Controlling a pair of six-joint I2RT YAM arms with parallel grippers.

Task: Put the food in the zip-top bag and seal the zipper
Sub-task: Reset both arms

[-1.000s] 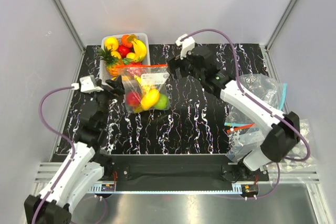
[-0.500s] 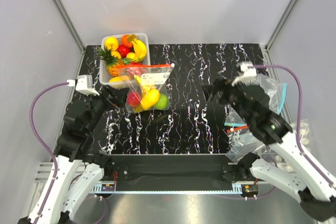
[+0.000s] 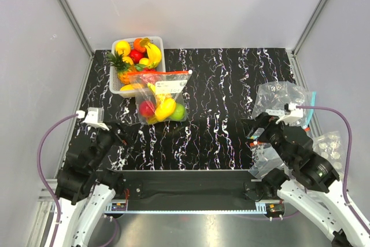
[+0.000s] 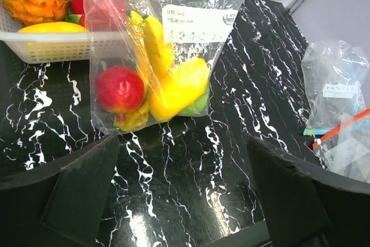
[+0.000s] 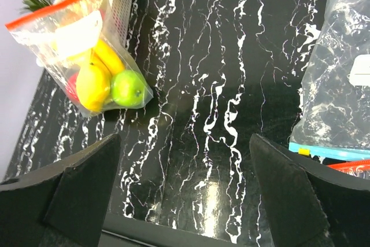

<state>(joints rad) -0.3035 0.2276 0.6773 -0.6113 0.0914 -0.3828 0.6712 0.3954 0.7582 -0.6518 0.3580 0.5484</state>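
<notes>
The zip-top bag stands on the black table, leaning against a white basket. Its orange-red zipper runs straight along the top edge. Inside it are a banana bunch, a red apple, a yellow fruit and a green apple. The bag also shows in the left wrist view and the right wrist view. My left gripper is open and empty, near the front left edge, well short of the bag. My right gripper is open and empty at the front right.
A white basket with a pineapple and other toy fruit stands at the back left behind the bag. Several spare clear bags lie at the right edge, one with a teal-blue strip, one with an orange strip.
Both arms have pulled back from the bag toward the near edge, the left to the front left, the right to the front right. The bag has stayed in place.
</notes>
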